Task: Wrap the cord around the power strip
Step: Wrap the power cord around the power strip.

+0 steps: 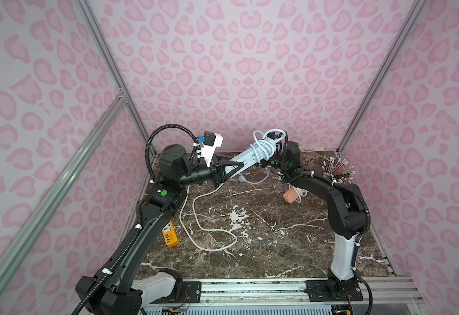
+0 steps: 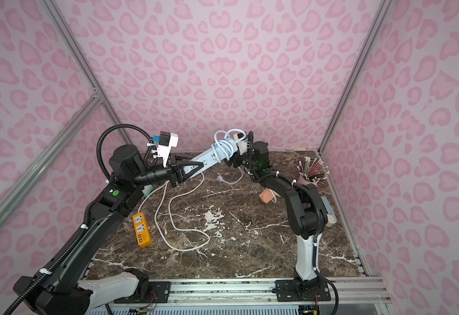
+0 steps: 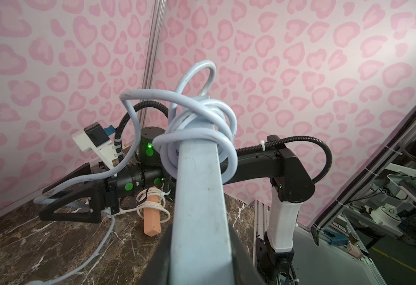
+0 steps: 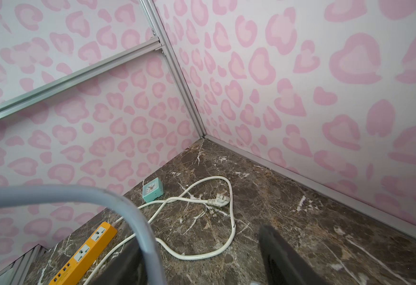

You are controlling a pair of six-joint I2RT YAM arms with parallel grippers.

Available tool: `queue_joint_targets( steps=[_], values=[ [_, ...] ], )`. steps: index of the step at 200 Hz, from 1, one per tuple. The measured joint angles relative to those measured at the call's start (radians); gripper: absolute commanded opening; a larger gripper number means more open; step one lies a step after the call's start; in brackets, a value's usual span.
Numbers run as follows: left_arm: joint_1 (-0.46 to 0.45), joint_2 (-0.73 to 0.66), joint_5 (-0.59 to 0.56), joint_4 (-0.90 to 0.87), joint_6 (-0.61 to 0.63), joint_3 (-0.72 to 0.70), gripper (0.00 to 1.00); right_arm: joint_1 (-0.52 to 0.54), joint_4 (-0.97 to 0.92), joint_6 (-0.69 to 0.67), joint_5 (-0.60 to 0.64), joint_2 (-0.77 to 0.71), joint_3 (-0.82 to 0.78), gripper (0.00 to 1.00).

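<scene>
The left fingers (image 3: 160, 266) are pressed onto the near end of the pale blue power strip (image 1: 246, 157), one on each long side. They hold it clear of the marble surface (image 1: 277, 245), tilted up toward the back wall. Further along, at the strip's raised far end, the cord (image 1: 263, 147) sits in several loose turns around the body, and one loop stands proud above the coil rather than lying snug. Just beside and below that end, the right fingers (image 3: 78, 219) stand spread apart. In the left wrist view a free stretch of cord leaves the coil and passes between them, apparently not pinched, then drops to the surface. A pale plug (image 1: 241, 178) lies on the surface beneath the strip, and I take it to be the end of that tail. The wrapping looks well under way but unfinished. The hanging tail and plug have yet to be wound on, and the loose loop wants drawing tight against the strip.
</scene>
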Motion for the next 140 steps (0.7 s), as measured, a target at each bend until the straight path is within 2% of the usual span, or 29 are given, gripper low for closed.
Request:
queue_joint_targets(
  steps=[19, 32, 52, 81, 92, 115, 140],
  values=[
    [0.008, -0.001, -0.007, 0.015, -0.022, 0.007, 0.03, 0.004, -0.016, -0.016, -0.003, 0.002, -0.013, 0.72],
    [0.009, -0.001, -0.008, 0.026, -0.03, 0.008, 0.03, 0.013, -0.026, -0.034, -0.003, 0.006, -0.018, 0.68],
    [0.014, -0.001, -0.01, 0.043, -0.045, 0.008, 0.03, 0.027, -0.044, -0.066, 0.017, 0.011, -0.023, 0.5],
    [0.043, -0.007, -0.022, 0.068, -0.078, 0.006, 0.03, 0.048, -0.075, -0.103, 0.033, 0.023, -0.022, 0.17],
    [0.064, -0.013, -0.032, 0.091, -0.1, -0.002, 0.03, 0.058, -0.084, -0.119, 0.054, 0.023, -0.026, 0.09],
    [0.152, -0.029, -0.068, 0.122, -0.146, -0.022, 0.03, 0.089, -0.119, -0.185, 0.121, -0.006, -0.057, 0.0],
    [0.285, -0.029, -0.161, 0.127, -0.167, -0.023, 0.03, 0.156, -0.221, -0.315, 0.241, -0.067, -0.065, 0.0]
  ],
)
